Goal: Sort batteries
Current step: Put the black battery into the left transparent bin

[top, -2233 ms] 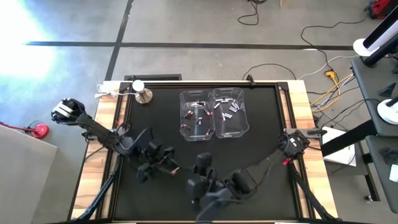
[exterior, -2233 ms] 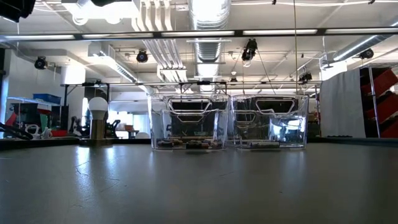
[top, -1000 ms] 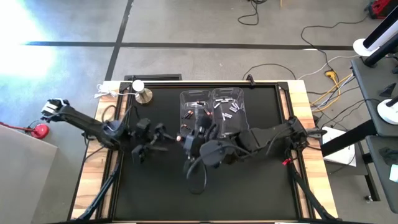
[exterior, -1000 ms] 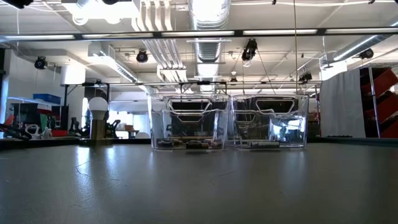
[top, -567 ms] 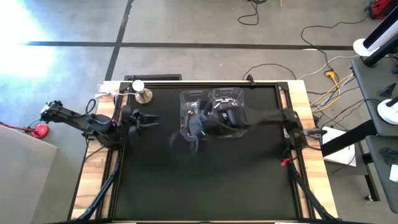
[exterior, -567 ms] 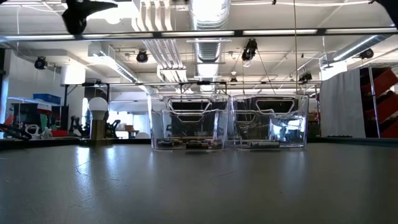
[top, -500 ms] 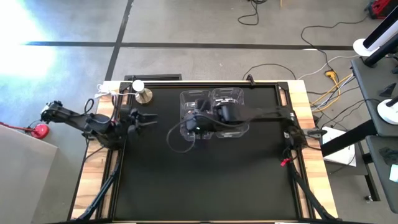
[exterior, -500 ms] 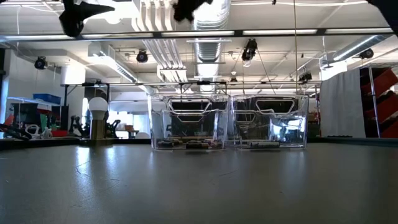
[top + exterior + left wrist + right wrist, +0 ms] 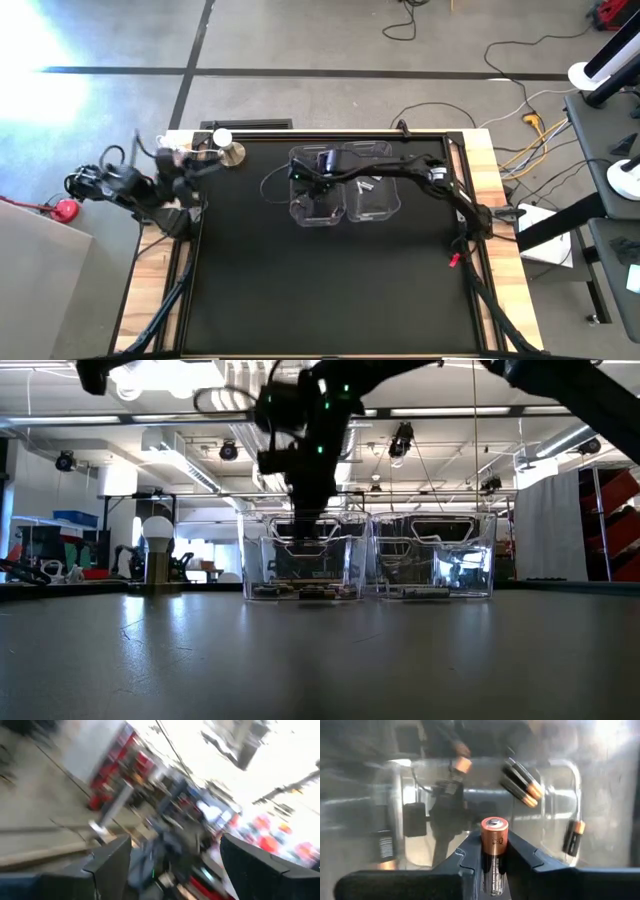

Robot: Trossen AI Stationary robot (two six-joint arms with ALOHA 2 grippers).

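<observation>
My right gripper (image 9: 494,851) is shut on a copper-and-black battery (image 9: 493,860). It stands above the left clear bin (image 9: 300,210), fingers pointing down (image 9: 312,500). Copper-topped batteries (image 9: 520,780) lie on that bin's floor. The right clear bin (image 9: 385,205) holds white batteries (image 9: 368,185). Both bins stand side by side on the black mat, with batteries (image 9: 300,592) along their bottoms. My left gripper (image 9: 200,158) is open at the table's far left corner, raised high (image 9: 100,375), its fingers (image 9: 107,862) spread wide around nothing. My right gripper pinches the battery between its two fingers, which lie on the black body (image 9: 493,870) just below the copper end (image 9: 494,831). The fingers come from above, pointing down, and run along the battery. It is lifted clear, its copper end sticking out past the fingertips toward the bin floor.
A small bulb on a metal base (image 9: 228,150) stands at the mat's far left corner, close to my left gripper. The black mat (image 9: 320,290) stretches toward the near edge in front of the bins. Wooden table edges (image 9: 480,180) frame it.
My right gripper has travelled from the mat's near middle toward the far edge, and now stands over the left bin with its arm stretched out. My left gripper has drawn back from the mat's middle toward the left edge and far corner, rising.
</observation>
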